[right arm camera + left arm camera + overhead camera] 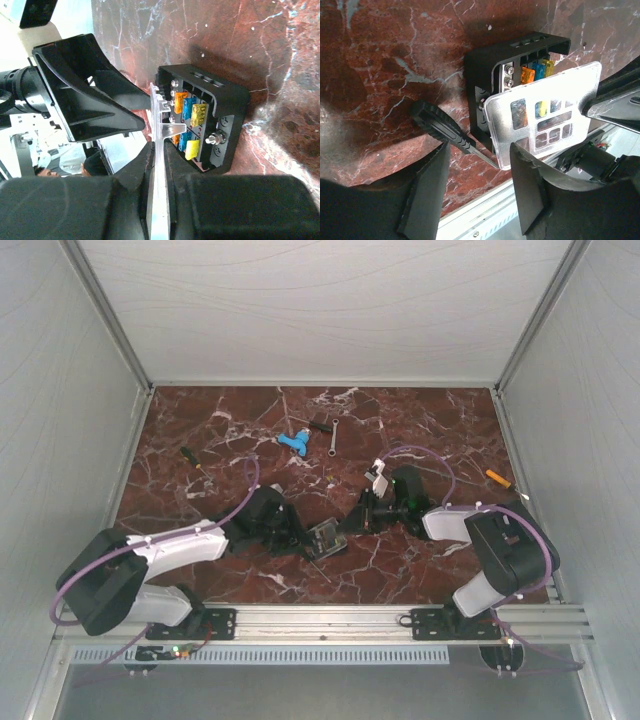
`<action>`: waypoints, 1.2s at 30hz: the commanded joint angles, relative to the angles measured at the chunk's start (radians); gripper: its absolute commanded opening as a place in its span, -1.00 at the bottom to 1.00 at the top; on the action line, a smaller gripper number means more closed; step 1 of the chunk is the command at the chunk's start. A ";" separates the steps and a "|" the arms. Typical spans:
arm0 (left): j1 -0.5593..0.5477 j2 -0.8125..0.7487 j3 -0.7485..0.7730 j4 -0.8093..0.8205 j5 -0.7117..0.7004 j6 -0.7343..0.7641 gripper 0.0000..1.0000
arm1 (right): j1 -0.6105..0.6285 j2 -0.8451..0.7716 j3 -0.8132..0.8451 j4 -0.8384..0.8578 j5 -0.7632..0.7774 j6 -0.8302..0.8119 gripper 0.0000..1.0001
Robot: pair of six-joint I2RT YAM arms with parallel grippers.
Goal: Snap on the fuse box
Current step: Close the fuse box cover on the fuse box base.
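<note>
- The fuse box (pixel 325 538) sits on the marble table (pixel 430 420), about mid-width and toward the near edge, between my two arms.
- Its open face shows orange, blue and yellow fuses (pixel 192 112) in their slots.
- My right gripper (pixel 159 150) pinches the clear lid (pixel 545 110) by one edge, with the fingers pressed tight on the plastic.
- The lid is tilted and not seated. One edge is at the box, and the left wrist view shows the far row of fuses uncovered.
- My left gripper (pixel 480 150) hangs just left of the box with its fingers spread. I see nothing pinched between them.
- One left fingertip comes close to the lid. I cannot tell whether it touches.
- A black-handled screwdriver (pixel 437 122) lies on the table just beside the box, its tip at the lid's near corner.
- On the far side, a blue piece (pixel 293 443) and a small wrench (pixel 334 436) lie near each other, well apart from the box.
</note>
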State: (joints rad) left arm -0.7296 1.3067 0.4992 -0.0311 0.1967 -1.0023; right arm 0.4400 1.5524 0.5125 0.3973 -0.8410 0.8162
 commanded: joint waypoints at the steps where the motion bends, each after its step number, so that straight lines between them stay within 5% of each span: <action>1: -0.007 0.017 0.056 0.056 -0.008 -0.007 -0.01 | 0.010 -0.006 -0.001 -0.045 0.043 -0.057 -0.84; 13: -0.008 0.094 0.144 0.041 0.000 0.021 -0.27 | 0.024 -0.009 0.014 -0.063 0.052 -0.058 -0.80; 20: -0.008 0.090 0.159 0.001 -0.002 0.011 -0.29 | 0.030 -0.011 0.018 -0.066 0.050 -0.056 -0.80; 27: -0.009 -0.001 0.129 -0.075 -0.077 -0.016 -0.09 | 0.031 -0.013 0.022 -0.078 0.050 -0.061 -0.80; 36: -0.011 0.108 0.123 0.028 0.035 -0.022 -0.16 | 0.031 -0.019 0.024 -0.086 0.050 -0.065 -0.80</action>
State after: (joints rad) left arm -0.7345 1.3727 0.6155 -0.0616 0.1787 -1.0107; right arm 0.4614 1.5520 0.5179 0.3252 -0.7963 0.7734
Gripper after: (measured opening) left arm 0.431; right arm 0.097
